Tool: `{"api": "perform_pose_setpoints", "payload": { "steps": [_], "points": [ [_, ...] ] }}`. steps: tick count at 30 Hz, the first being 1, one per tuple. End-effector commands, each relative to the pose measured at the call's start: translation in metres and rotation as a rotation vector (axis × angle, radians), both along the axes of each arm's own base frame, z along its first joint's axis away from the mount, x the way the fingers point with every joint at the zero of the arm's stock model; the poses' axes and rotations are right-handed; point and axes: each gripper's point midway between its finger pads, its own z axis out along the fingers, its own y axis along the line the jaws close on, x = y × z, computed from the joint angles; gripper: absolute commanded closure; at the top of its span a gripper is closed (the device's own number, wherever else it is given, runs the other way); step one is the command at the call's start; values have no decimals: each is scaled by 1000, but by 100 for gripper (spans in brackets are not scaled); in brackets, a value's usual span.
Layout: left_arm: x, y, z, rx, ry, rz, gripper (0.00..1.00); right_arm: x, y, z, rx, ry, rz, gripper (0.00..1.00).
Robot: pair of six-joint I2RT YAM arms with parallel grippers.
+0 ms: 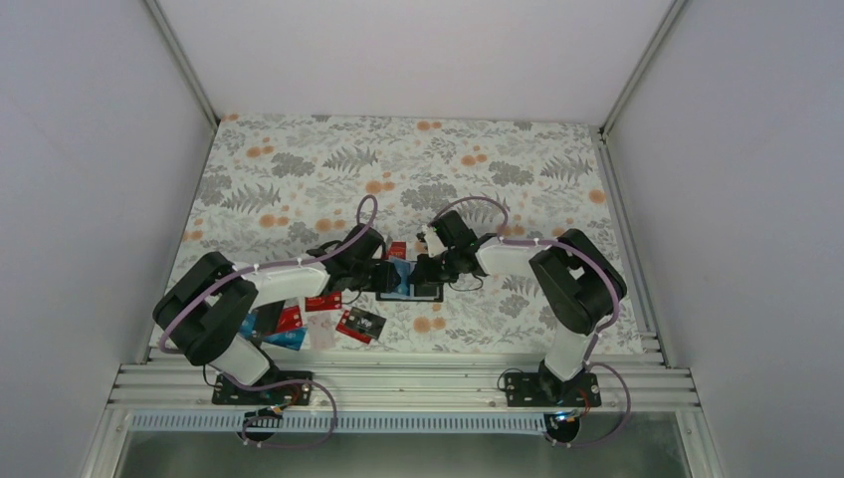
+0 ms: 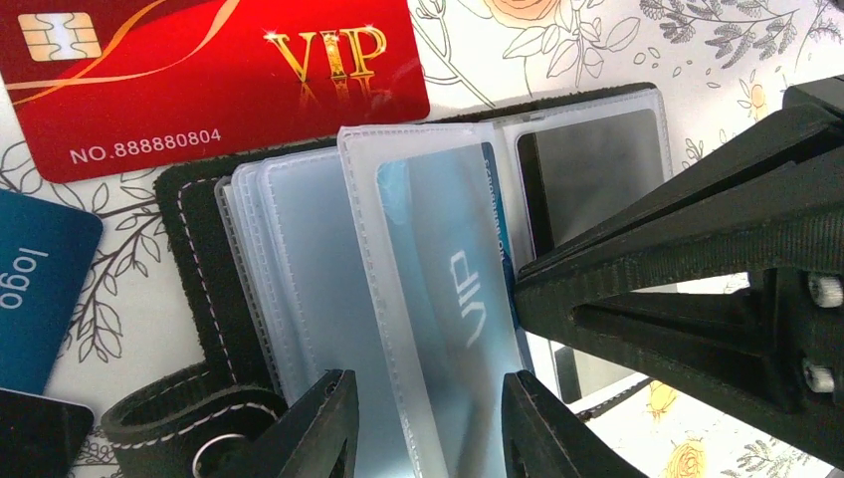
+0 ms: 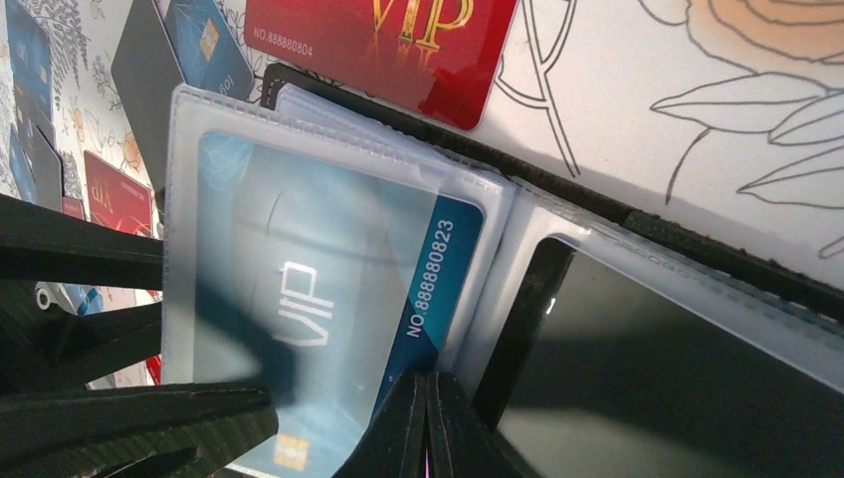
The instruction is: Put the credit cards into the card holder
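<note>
- White walls (image 1: 398,50) enclose a surface (image 1: 299,169) covered by a cloth printed with grey leaves and orange flowers. Both arms reach inward and meet near its middle.
- Card holder (image 2: 189,249): black, lying open and flat on the surface between the two tools, with its clear sleeves fanned up from the spine. In the left wrist view, a closing strap (image 2: 179,423) with a metal snap lies at its left edge.
- Blue VIP card (image 3: 445,274): sits in the uppermost sleeve (image 2: 398,199). Most of it is behind the frosted plastic; the end strip bearing its number is uncovered beside the spine.
- Left tool (image 2: 428,438): jaws part-way apart, one finger on each side of that sleeve. Whether they press on it cannot be told.
- Right tool (image 3: 426,403): jaws closed together to a single tip and gripping nothing. The tip is set against the exposed end of the blue VIP card.
- Red VIP card (image 2: 219,80): flat on the cloth, face up, just beside the far edge of the card holder.
- Blue card marked "logo" (image 2: 40,289) and a black card (image 2: 30,438): flat on the cloth near the strap side of the card holder.
- Loose credit cards (image 1: 343,321): red, blue and black, scattered flat beside and under the left arm, toward the near edge of the surface and apart from the card holder.
</note>
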Motion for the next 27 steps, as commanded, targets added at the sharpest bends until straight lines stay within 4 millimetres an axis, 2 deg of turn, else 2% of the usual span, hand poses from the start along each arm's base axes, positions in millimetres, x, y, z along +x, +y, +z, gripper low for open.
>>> {"api": "perform_pose_setpoints", "payload": {
  "steps": [1, 8, 19, 27],
  "points": [
    [4, -4, 6, -17, -15, -8, 62, -2, 4, -6, -11, -2, 14, 96],
    [7, -7, 15, -16, -23, -13, 65, -3, 3, -9, -15, 3, 10, 96],
    [4, -15, 19, -45, -9, -36, 69, -2, 2, -10, -18, 4, 7, 96],
    [5, -29, 26, -71, -15, -65, 72, 3, 3, 3, -18, -30, 3, 96]
  ]
}}
